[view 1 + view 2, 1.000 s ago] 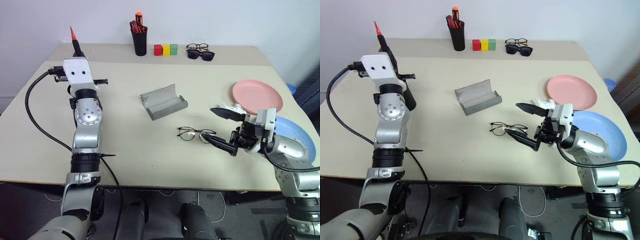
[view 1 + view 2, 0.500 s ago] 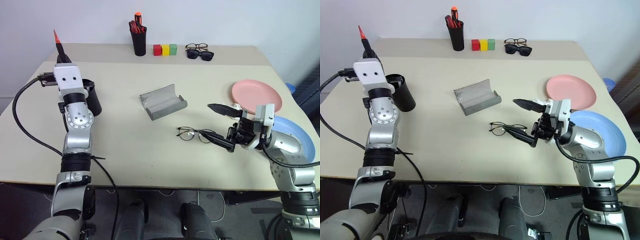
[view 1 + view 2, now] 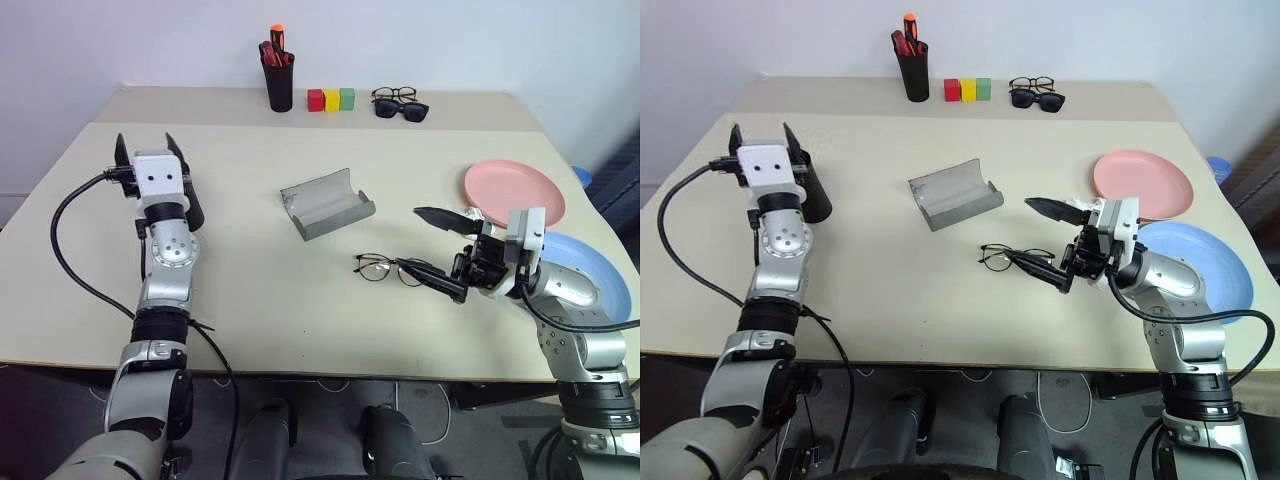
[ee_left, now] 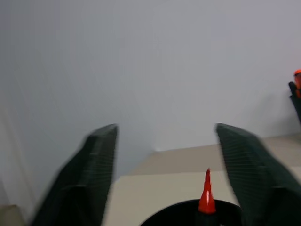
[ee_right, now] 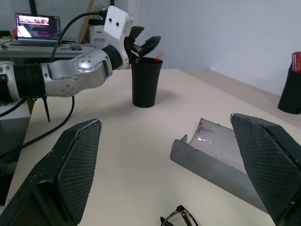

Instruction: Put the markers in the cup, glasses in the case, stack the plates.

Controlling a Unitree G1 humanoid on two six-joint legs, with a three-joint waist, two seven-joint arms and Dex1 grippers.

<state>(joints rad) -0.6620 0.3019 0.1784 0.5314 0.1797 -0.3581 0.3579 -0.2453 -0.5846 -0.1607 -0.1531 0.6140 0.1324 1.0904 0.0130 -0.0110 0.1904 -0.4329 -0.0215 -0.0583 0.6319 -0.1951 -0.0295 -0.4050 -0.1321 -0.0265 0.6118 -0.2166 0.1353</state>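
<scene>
A red marker tip point(image 4: 206, 193) pokes up from the wide black plastic cup point(image 5: 145, 82) – one marker looks done. Over the cup, the left gripper point(image 4: 164, 181) is wide open and empty.

The thin black wire-rimmed glasses point(image 3: 385, 267) lie on the beige table point(image 3: 250, 270), near the open grey hard case point(image 3: 326, 203). The right gripper point(image 3: 440, 250) is spread wide by them, empty. The salmon pink plate point(image 3: 513, 190) and light blue plate point(image 3: 590, 275) are not stacked.

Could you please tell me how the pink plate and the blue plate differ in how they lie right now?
The pink plate lies farther back on the table, in full sight; the blue plate lies nearer, at the table's right edge, partly hidden behind the right gripper's arm. The pink plate is salmon, the blue plate light blue. Both are round, shallow, similar in size, lying flat, side by side and not yet stacked.
</scene>
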